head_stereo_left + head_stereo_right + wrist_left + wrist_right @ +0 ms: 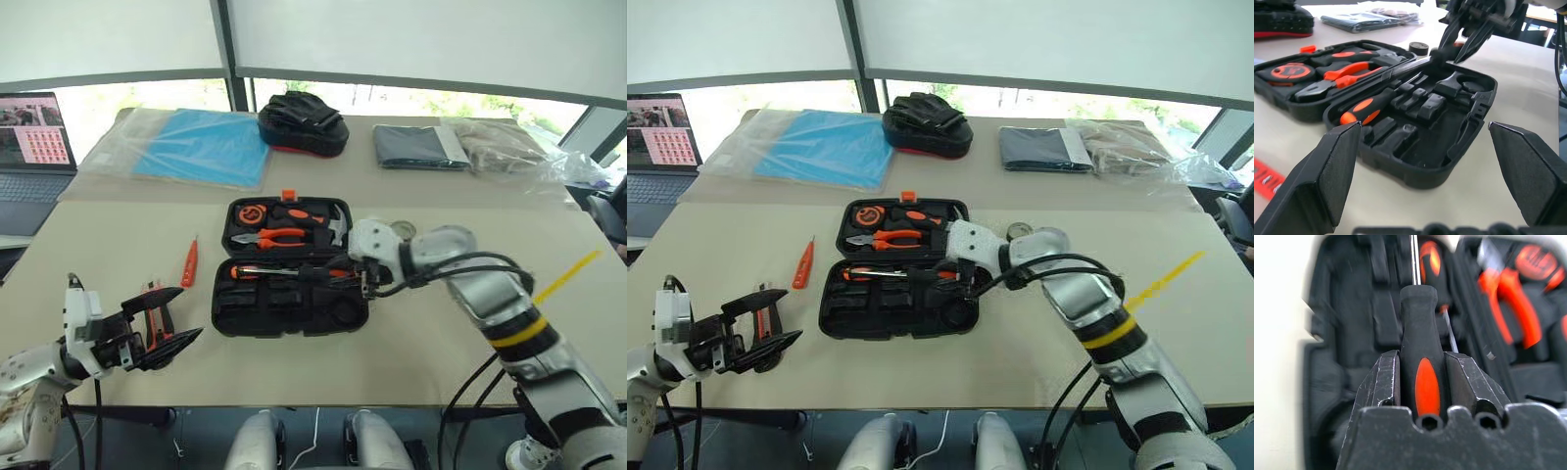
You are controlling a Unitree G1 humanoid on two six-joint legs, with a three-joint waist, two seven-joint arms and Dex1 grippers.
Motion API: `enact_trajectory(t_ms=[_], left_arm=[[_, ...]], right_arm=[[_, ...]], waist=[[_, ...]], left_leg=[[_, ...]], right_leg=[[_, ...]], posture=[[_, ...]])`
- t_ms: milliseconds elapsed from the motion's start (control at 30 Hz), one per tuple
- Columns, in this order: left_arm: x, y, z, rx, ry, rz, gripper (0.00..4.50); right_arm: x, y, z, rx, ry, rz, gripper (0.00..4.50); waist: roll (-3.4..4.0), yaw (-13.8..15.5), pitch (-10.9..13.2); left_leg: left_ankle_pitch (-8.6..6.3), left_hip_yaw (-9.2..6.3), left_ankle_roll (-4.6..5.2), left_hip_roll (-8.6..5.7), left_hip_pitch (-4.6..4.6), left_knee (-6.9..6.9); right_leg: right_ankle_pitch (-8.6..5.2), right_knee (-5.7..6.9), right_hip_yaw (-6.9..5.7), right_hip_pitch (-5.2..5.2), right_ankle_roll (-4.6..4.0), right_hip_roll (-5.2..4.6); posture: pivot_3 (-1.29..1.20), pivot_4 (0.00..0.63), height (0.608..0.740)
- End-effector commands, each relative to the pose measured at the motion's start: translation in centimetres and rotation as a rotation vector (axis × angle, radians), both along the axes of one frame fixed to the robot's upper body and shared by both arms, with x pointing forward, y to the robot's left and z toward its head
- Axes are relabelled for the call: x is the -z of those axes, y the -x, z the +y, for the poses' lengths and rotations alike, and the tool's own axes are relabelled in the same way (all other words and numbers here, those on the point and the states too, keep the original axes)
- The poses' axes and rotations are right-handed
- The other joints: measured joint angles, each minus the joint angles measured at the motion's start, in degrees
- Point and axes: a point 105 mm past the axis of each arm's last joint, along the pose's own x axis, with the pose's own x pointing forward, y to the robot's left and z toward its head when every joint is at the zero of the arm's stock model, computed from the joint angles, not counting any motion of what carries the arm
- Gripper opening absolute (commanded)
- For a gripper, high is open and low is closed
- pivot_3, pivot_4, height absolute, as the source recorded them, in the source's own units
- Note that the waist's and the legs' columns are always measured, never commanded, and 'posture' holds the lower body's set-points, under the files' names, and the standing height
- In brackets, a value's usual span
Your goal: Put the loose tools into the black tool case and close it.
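The black tool case (245,313) lies open mid-table. My right gripper (366,282) is shut on the orange-black handle of a screwdriver (1422,377), held low over the near half of the case with its shaft pointing across the recesses. A second screwdriver (1369,105) lies in that half. The small orange tester screwdriver (189,262) rests on the table left of the case. My left gripper (162,328) stands open near the table's front left edge, with the utility knife (153,297) showing just behind its fingers. The dark tape roll (1419,47) sits beyond the case's right side.
Pliers (279,236), a hammer and a tape measure (252,211) fill the case's far half. At the back lie a blue sheet in plastic (196,145), a black and red soft bag (302,125) and a grey folded cloth (416,147). A laptop (34,147) stands far left.
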Motion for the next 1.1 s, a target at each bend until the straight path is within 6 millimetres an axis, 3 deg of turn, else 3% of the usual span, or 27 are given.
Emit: enact_trajectory(t_ms=[33,467,533,700,833,900,1100], left_arm=[[-1.0,0.2,-0.3,0.005,-0.023,-0.057,4.50],[-0.9,0.1,-0.3,0.014,-0.047,-0.058,4.50],[-0.9,0.0,-0.2,0.015,-0.049,-0.060,4.50],[-1.0,-0.1,0.0,0.011,-0.050,-0.062,4.50],[-0.8,-0.2,0.1,0.005,-0.050,-0.059,4.50],[-0.7,-0.3,0.0,0.003,-0.045,-0.060,4.50],[-0.4,-0.4,-0.3,0.009,-0.036,-0.060,4.50]], right_arm=[[0.3,-0.9,-0.4,-0.023,0.100,-0.055,1.02],[2.5,-1.7,-1.4,0.021,0.185,0.007,1.02],[2.5,-1.6,-1.6,0.017,0.188,0.014,2.02],[-0.2,-0.6,-0.9,-0.062,0.109,0.031,3.63],[-2.8,1.0,-0.5,-0.151,0.025,0.076,3.63],[-3.5,0.9,0.0,-0.161,-0.061,0.066,3.63],[-1.9,-0.7,1.2,-0.095,-0.178,0.023,1.84]], waist=[[0.00,0.03,0.00],[0.00,-0.68,-0.01],[0.00,-0.66,-0.01],[0.00,-0.71,-0.01],[0.03,-0.92,0.01],[0.03,-1.01,0.01],[0.02,-1.07,0.01]], left_leg=[[0.00,0.01,0.00,0.00,0.01,0.00],[0.01,-0.01,-0.03,0.09,0.32,-0.03],[0.01,-0.01,-0.04,0.09,0.33,-0.03],[0.01,-0.01,-0.05,0.09,0.31,-0.03],[0.01,-0.01,-0.05,0.10,0.19,-0.05],[0.01,-0.01,-0.05,0.11,0.17,-0.06],[0.01,0.00,-0.06,0.12,0.21,-0.11]], right_leg=[[0.01,0.00,0.01,0.00,0.01,0.00],[-0.06,0.12,-0.03,0.22,-0.11,0.08],[-0.06,0.12,-0.03,0.24,-0.11,0.08],[-0.06,0.10,-0.03,0.21,-0.11,0.07],[-0.05,0.12,-0.02,0.07,-0.12,0.08],[-0.05,0.14,-0.02,0.02,-0.13,0.09],[-0.05,0.14,-0.03,0.04,-0.15,0.11]], posture=[[0.00,0.150,0.740],[0.00,0.150,0.740],[0.00,0.150,0.740],[0.00,0.150,0.740],[0.00,0.150,0.740],[0.00,0.150,0.740],[0.00,0.150,0.740]])
